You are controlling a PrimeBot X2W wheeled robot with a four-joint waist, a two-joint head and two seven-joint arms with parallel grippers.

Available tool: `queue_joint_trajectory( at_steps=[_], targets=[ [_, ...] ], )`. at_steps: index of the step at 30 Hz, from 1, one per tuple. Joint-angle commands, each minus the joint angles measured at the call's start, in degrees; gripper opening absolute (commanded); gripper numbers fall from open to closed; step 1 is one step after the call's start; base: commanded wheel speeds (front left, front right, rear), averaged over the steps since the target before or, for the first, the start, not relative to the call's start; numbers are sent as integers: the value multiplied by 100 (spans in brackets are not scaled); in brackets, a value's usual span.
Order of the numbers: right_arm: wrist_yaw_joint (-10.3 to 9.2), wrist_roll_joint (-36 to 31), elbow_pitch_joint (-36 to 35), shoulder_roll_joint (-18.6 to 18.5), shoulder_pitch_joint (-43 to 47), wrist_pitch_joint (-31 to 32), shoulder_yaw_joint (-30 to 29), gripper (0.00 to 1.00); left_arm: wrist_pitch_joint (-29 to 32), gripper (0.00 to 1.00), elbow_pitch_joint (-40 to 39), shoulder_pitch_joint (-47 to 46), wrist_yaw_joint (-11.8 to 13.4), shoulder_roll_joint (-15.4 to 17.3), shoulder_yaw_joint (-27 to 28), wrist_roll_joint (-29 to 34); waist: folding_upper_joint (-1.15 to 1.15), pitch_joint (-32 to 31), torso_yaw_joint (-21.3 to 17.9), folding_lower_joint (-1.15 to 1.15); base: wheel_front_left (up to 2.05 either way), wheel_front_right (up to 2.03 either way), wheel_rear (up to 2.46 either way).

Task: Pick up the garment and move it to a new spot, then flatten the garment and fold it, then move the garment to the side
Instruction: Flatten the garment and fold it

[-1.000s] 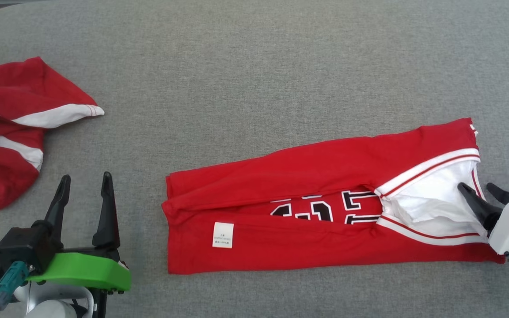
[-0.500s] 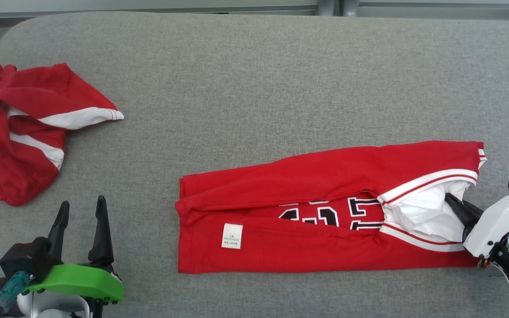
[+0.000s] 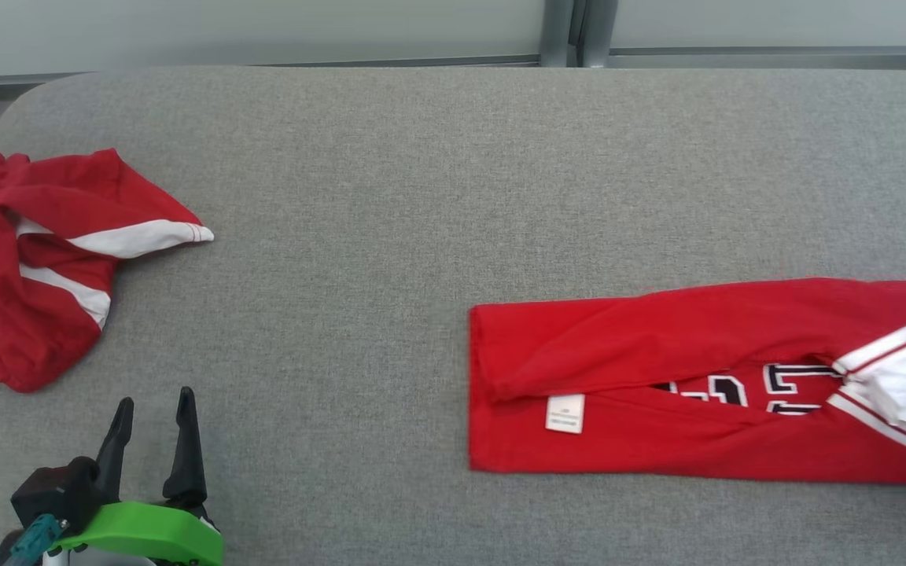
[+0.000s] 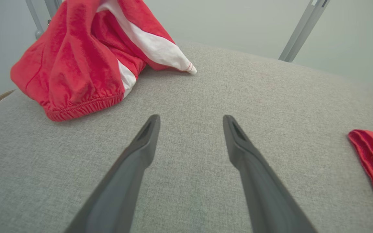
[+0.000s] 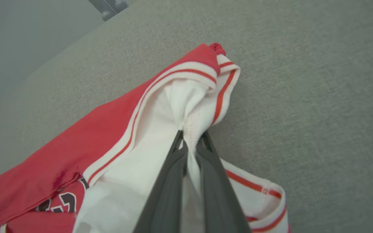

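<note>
From the head, folded red jersey with white trim [image 3: 657,338] flat on grey fabric surface [image 3: 421,196] at 4 o'clock, crumpled red-and-white cloth [image 3: 28,259] at 9, left gripper [image 3: 155,398] at 7; from the left wrist, 2 dark fingers [image 4: 141,152] spread apart; from the right wrist, right gripper [image 5: 191,134] clamped on the jersey's white lining.

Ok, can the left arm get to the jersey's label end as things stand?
Probably yes: the left gripper is open and empty, and nothing but bare grey surface lies between it and the jersey, off to its right.
</note>
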Motion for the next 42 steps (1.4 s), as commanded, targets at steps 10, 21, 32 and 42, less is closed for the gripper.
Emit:
queue_joint_trajectory(
  at_steps=[10,21,32,42],
  targets=[
    [1,-255,-1877,-214,-204,898,65,0,-17,100,285,129,-264,-174,151,253,68,-139,-216,0,0,0,0],
    [1,-1702,-3038,1241,-699,1683,2136,0,-11,100,564,-177,-352,-71,102,306,68,-101,-281,0,0,0,0],
    [1,-3102,-1749,2402,-866,886,3086,0,-13,100,735,-298,-389,-145,112,236,68,-72,-176,0,0,0,0],
    [1,-2838,-2035,2590,-961,424,3453,100,-15,100,759,-196,-379,-148,189,220,68,-66,-260,0,0,0,0]
  ],
)
